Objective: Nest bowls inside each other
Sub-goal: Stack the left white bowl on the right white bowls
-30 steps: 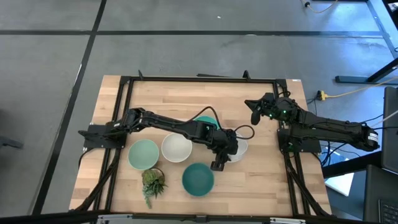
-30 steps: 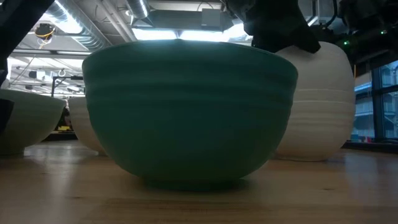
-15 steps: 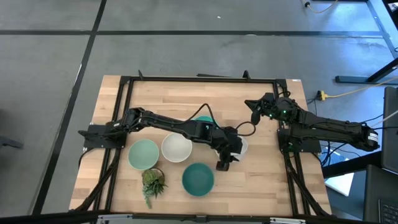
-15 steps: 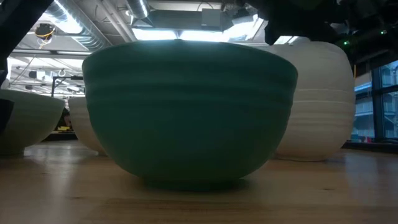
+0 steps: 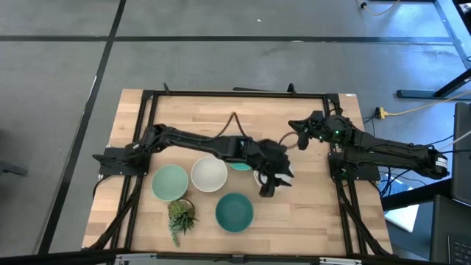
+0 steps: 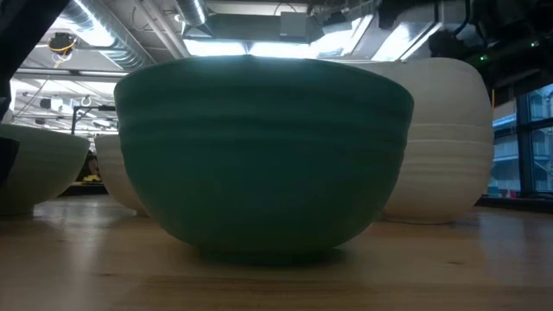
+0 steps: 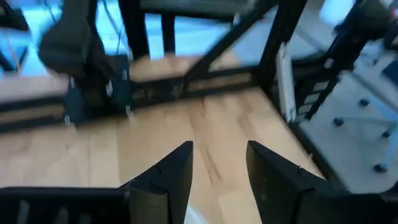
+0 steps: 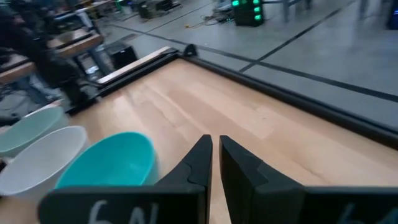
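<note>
A dark teal bowl (image 5: 235, 211) (image 6: 259, 155) stands near the table's near edge. A mint bowl (image 5: 170, 182) and a white bowl (image 5: 209, 174) sit to its left. A brighter teal bowl (image 5: 239, 164) (image 8: 112, 162) is half hidden under the left arm. A stack of white bowls (image 5: 284, 173) (image 6: 449, 138) rests on the table to the right. My left gripper (image 5: 266, 190) (image 7: 217, 168) hangs open above the near side of that stack, with nothing between its fingers. My right gripper (image 5: 298, 132) (image 8: 216, 155) is shut and raised over the far right of the table.
A small potted plant (image 5: 180, 216) stands near the table's near edge, left of the dark teal bowl. A black frame rail (image 5: 235, 93) runs around the tabletop. Bare wood lies along the far side (image 5: 213, 118) and at the near right corner (image 5: 316, 213).
My left gripper has risen away from the white stack and drifted a little toward the table's right edge; in the low view it has climbed out of the top of the picture. The bowls have stayed in place.
</note>
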`<control>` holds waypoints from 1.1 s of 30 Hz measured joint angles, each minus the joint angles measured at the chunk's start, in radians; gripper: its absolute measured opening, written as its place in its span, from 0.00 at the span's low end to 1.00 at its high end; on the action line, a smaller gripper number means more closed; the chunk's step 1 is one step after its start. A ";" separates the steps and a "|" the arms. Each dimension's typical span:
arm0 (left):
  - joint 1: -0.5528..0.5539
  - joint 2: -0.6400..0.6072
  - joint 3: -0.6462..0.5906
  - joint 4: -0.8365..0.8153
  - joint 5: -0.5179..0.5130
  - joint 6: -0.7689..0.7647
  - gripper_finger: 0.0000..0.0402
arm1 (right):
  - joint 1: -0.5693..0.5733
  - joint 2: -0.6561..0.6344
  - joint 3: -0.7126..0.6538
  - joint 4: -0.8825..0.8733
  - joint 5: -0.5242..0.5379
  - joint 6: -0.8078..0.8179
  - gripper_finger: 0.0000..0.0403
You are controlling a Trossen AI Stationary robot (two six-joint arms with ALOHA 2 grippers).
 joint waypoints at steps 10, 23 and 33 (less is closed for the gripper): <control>0.031 -0.166 -0.035 -0.027 0.066 0.046 0.36 | 0.000 -0.093 0.000 -0.004 -0.052 -0.007 0.08; 0.039 -0.659 -0.723 0.349 -0.092 -0.027 0.36 | 0.000 -0.189 0.000 -0.027 -0.054 -0.029 0.08; -0.027 -0.947 -1.125 0.324 -0.034 -0.209 0.36 | 0.000 -0.189 0.000 -0.031 -0.053 -0.029 0.08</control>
